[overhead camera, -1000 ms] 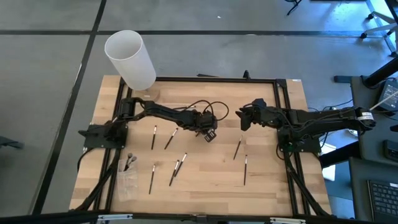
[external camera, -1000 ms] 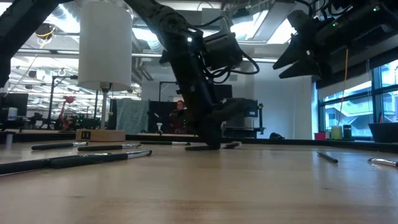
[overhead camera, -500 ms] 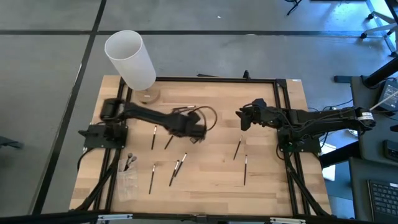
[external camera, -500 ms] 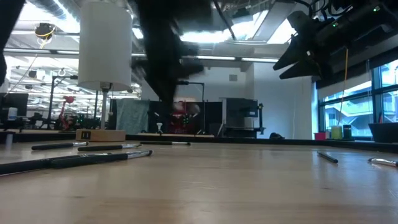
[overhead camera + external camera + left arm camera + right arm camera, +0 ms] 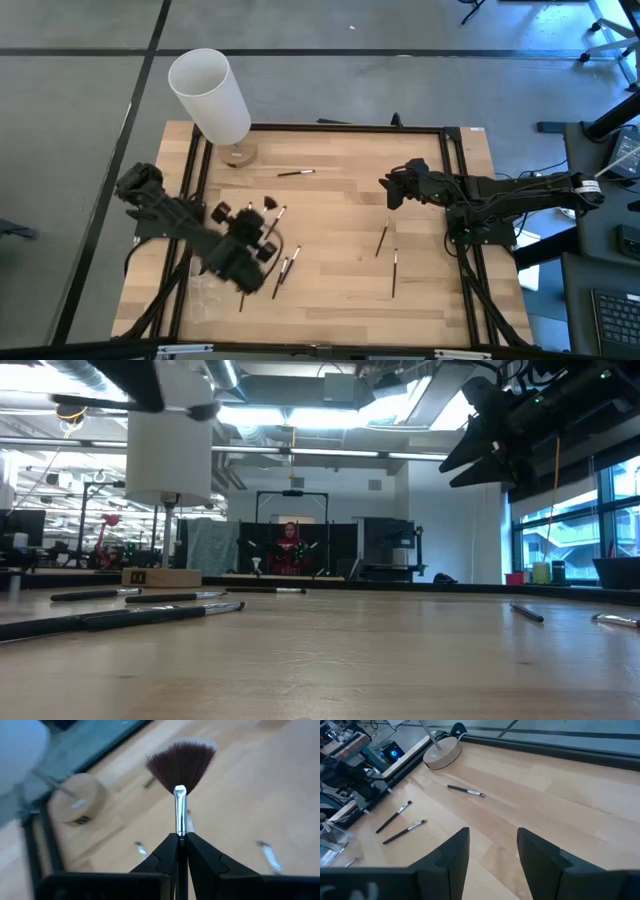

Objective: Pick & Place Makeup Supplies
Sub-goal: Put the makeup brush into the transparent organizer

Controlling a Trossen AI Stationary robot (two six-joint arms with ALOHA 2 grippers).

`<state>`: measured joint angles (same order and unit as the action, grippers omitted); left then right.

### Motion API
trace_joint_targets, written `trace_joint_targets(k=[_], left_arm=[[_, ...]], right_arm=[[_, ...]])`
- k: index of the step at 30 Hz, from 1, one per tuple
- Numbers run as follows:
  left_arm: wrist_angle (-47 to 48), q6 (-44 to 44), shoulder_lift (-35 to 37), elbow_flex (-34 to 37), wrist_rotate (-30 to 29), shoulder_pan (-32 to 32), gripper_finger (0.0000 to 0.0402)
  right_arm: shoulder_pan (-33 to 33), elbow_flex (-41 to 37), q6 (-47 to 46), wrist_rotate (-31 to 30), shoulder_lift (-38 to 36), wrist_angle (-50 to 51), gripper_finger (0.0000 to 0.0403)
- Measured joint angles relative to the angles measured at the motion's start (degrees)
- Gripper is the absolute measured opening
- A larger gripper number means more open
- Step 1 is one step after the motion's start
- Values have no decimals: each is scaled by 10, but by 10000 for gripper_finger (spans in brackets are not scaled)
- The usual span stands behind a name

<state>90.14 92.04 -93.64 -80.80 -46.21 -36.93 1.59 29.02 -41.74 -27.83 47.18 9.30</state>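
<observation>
A fan brush with a dark brown fan head and a silver ferrule sticks out ahead of my left gripper, which is shut on it. The left arm hangs over the table's near-left part, above the wood. Other thin dark makeup brushes lie flat on the table: one near the far edge, two right of the middle, about five left of the middle. My right gripper is open and holds nothing, raised over the table's right half. My left gripper pinches the fan brush between its two fingers, at the lower end of the silver ferrule. The handle behind that is hidden between the fingers. The brush lies along the fingers and sticks out past their tips, fan head foremost, lifted clear of the table.
A tall white cylinder stands on a thin stem over a round wooden base at the far-left corner. A clear pouch with brushes lies at the near left. A black frame runs round the table. A person stands in the room behind.
My left gripper has risen from the table's middle and swung toward the near-left corner, turning as it went. The fan brush has come up off the wood with it.
</observation>
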Motion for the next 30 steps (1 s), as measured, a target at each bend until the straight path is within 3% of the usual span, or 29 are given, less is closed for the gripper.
trace_joint_targets(k=[9, 19, 24, 27, 30], left_arm=[[-1, 111, 3, 52, 9, -100, 34], [-1, 98, 10, 55, 35, -187, 35], [-1, 136, 18, 55, -69, -209, 33], [-1, 151, 20, 55, -146, -211, 33], [-1, 169, 20, 55, -205, -204, 33]], right_arm=[[0, 0, -3, 0, 2, 0, 165], [0, 0, -3, 0, 15, -8, 165], [-1, 0, -3, 0, 28, -77, 165], [-11, 0, 33, 16, 75, -178, 165], [-15, 0, 93, 79, 149, -330, 165]])
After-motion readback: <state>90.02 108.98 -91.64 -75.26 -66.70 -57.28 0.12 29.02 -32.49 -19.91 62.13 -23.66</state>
